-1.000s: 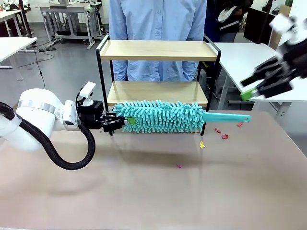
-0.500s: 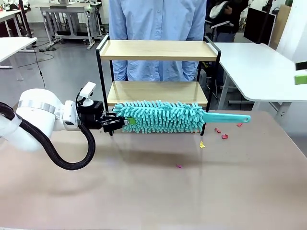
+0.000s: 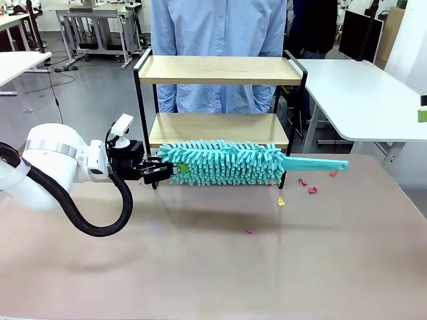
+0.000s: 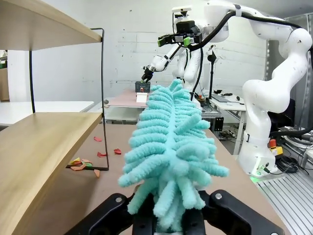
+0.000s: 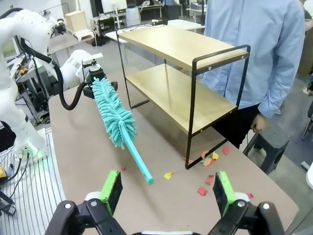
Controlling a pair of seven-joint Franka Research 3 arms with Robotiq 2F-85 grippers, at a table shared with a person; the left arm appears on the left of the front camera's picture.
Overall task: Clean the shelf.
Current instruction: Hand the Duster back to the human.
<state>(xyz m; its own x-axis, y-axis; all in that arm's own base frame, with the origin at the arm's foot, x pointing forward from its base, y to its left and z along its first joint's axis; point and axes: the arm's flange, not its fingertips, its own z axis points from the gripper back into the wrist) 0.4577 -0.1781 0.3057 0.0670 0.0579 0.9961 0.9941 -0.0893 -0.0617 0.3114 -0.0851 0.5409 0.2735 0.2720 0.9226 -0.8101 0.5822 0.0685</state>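
Note:
The shelf (image 3: 220, 70) stands at the table's far edge, two light wood boards in a black frame. My left gripper (image 3: 162, 173) is shut on the fluffy end of a teal duster (image 3: 227, 163). It holds the duster level in front of the lower board, well above the table, with the handle pointing right. In the left wrist view the duster (image 4: 171, 132) runs away from the shut gripper (image 4: 168, 223), beside the shelf (image 4: 44, 142). My right gripper (image 5: 167, 193) hangs open and empty high above the table's right end, looking down on the shelf (image 5: 181, 46) and the duster (image 5: 115, 115).
Red and yellow paper scraps (image 3: 307, 185) lie on the table by the shelf's right foot, and one pink bit (image 3: 249, 231) lies nearer the middle. A person in a light blue shirt (image 3: 213, 27) stands right behind the shelf. A white table (image 3: 360, 93) stands at the right.
My right gripper has pulled up and away to the right, almost out of the front view, and its jaws have opened wider. The left arm and the duster have stayed still.

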